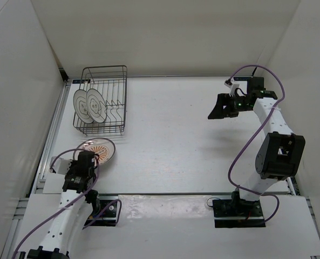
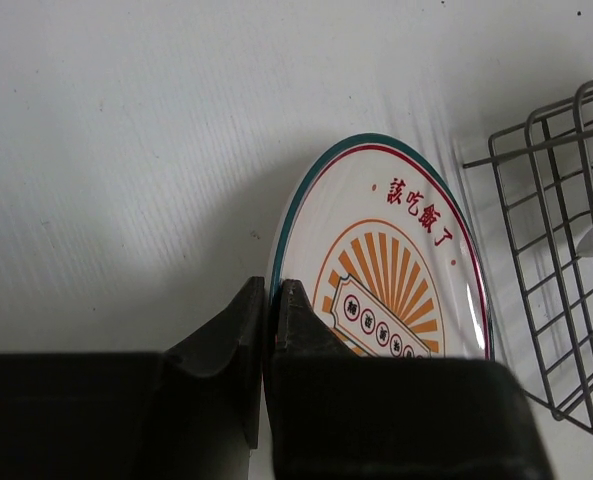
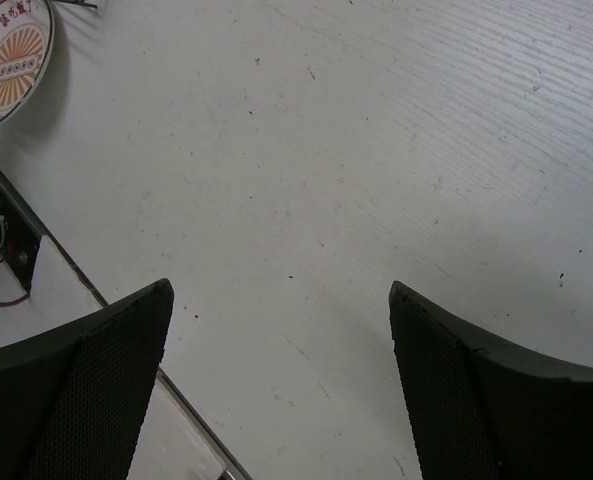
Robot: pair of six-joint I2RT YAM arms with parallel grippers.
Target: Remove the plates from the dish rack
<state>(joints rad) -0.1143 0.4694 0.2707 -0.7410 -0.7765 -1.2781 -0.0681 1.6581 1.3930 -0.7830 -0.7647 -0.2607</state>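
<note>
The sunburst plate (image 1: 99, 149) is tilted, low at the table, in front of the dish rack (image 1: 116, 75). My left gripper (image 1: 88, 160) is shut on its near rim; in the left wrist view the jaws (image 2: 271, 290) pinch the rim of the plate (image 2: 396, 250). I cannot tell whether the plate touches the table. Two white plates with dark line patterns (image 1: 81, 104) (image 1: 95, 105) stand upright in the rack's left side. My right gripper (image 1: 220, 110) is open and empty, far right over bare table (image 3: 281, 290). The sunburst plate also shows in the right wrist view (image 3: 11, 55).
The rack's wire corner (image 2: 566, 250) is close to the right of the held plate. White walls enclose the table on the left, back and right. A metal rail (image 1: 49, 140) runs along the left edge. Purple cables loop beside both arms.
</note>
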